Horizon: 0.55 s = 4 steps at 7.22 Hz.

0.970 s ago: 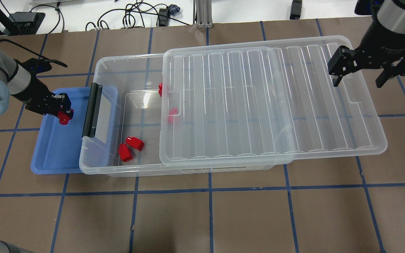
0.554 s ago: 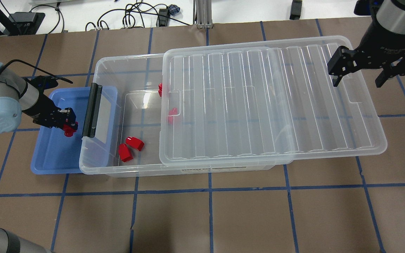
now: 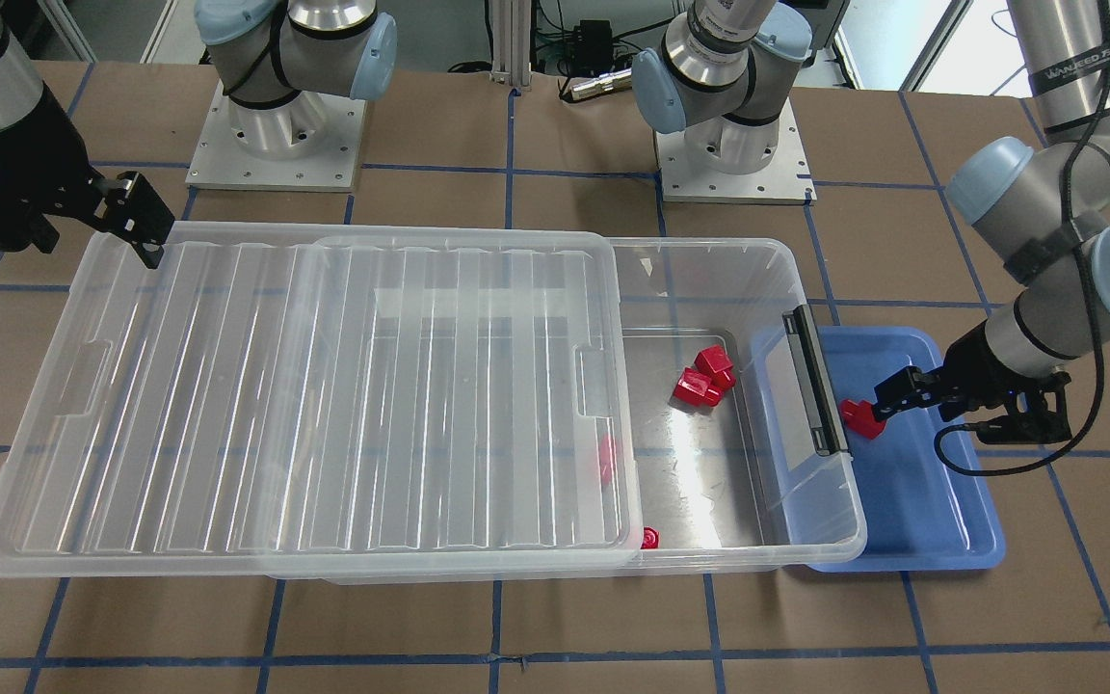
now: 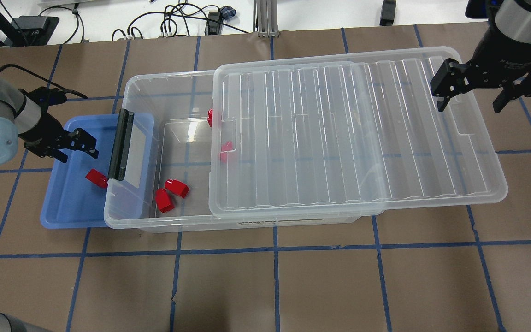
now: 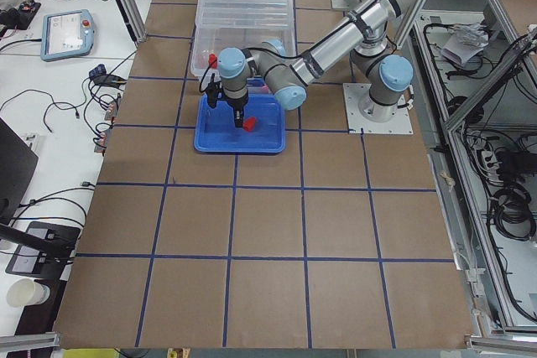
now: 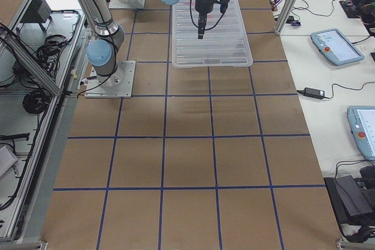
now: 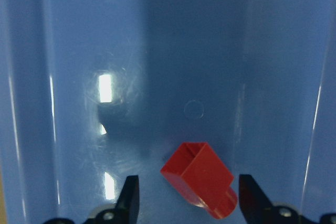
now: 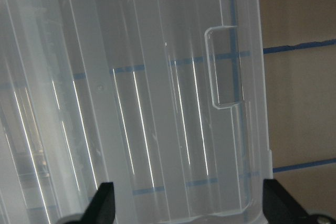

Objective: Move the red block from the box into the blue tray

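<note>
Block (image 7: 202, 178) lies loose on the tray (image 4: 65, 203) floor just under the left gripper (image 4: 85, 145), whose jaws stand wide and empty, so delivery looks done. Right gripper (image 4: 470, 97), spread and empty, hovers aside above the lid (image 4: 339, 138).

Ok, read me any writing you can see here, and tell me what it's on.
"WANJEED", cut off after that: on the left arm, in the front view.
"STORAGE BOX", blurred, so not certain: label on the box front wall; its finer print is unreadable.
Small print on the right arm: too small to read.
</note>
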Motion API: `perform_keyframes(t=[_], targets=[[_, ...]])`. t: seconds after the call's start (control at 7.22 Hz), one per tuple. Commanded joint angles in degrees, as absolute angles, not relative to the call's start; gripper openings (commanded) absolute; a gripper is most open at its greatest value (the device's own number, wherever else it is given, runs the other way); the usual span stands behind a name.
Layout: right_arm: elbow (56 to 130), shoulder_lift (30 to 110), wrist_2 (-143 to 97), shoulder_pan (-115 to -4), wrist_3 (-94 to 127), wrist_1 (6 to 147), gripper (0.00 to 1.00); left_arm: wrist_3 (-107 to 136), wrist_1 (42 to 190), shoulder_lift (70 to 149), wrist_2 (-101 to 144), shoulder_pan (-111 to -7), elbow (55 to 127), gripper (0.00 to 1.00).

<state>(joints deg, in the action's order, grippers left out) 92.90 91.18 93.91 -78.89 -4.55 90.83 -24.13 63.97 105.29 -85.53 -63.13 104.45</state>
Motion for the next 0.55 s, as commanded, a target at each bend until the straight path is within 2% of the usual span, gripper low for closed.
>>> perform_keyframes(t=[0.0, 0.14, 0.42], targets=[[92.9, 90.9, 94.5, -75.4, -10.0, 91.4, 1.0, -22.9, 78.7, 99.8, -86.1, -66.5, 95.0, 1.0], [93.0, 90.0, 94.1, -72.3, -12.8, 92.2, 1.0, -21.7, 83.7, 98.1, -86.2, -68.6, 91.3, 1.0], [93.0, 87.0, 94.3, -66.2, -21.5, 97.6, 1.0, -12.4, 84.5, 95.6, -86.3, -77.1, 89.9, 1.0]])
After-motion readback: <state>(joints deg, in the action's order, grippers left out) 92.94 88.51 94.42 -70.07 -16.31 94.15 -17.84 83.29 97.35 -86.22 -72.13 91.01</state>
